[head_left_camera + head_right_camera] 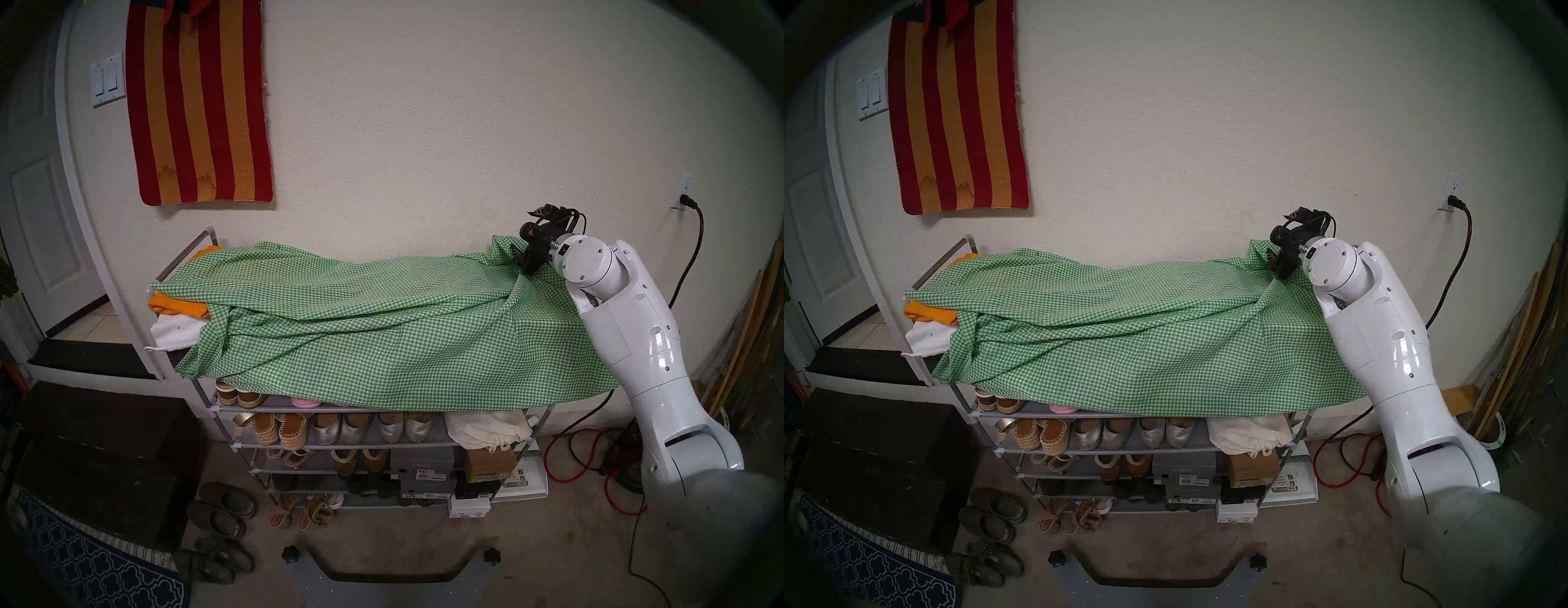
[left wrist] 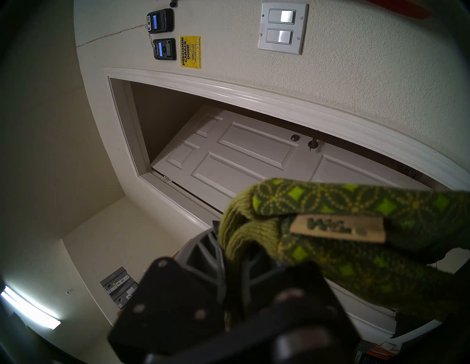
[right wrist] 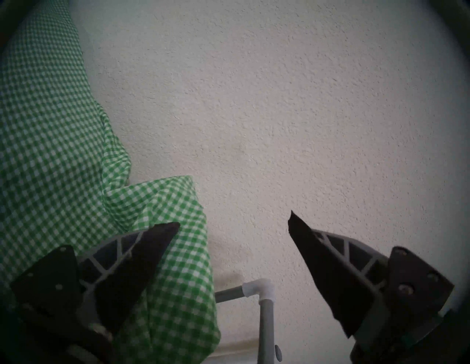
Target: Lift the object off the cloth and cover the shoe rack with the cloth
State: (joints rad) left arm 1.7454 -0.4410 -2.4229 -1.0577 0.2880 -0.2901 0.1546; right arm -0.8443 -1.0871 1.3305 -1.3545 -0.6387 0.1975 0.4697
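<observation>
The green-and-white check cloth (image 1: pixel 382 331) (image 1: pixel 1144 331) lies rumpled across the top of the grey shoe rack (image 1: pixel 331 445) (image 1: pixel 1106 450), and its front edge hangs over the first tier. My right gripper (image 1: pixel 526 250) (image 1: pixel 1278 259) is at the rack's back right corner. In the right wrist view it (image 3: pixel 234 218) stands open, with the cloth (image 3: pixel 50 152) draped beside one finger and a rack tube (image 3: pixel 264 317) below. My left gripper (image 2: pixel 229 256) shows only in its wrist view, shut on the olive-green patterned gloves (image 2: pixel 343 228) and held up in front of a white door.
Orange folded fabric (image 1: pixel 178 303) and a white bag (image 1: pixel 174 333) lie uncovered at the rack's left end. A striped rug (image 1: pixel 199 102) hangs on the wall behind. A dark wooden chest (image 1: pixel 106 446) stands to the left, loose shoes (image 1: pixel 220 513) lie on the floor, and cables (image 1: pixel 594 458) run at the right.
</observation>
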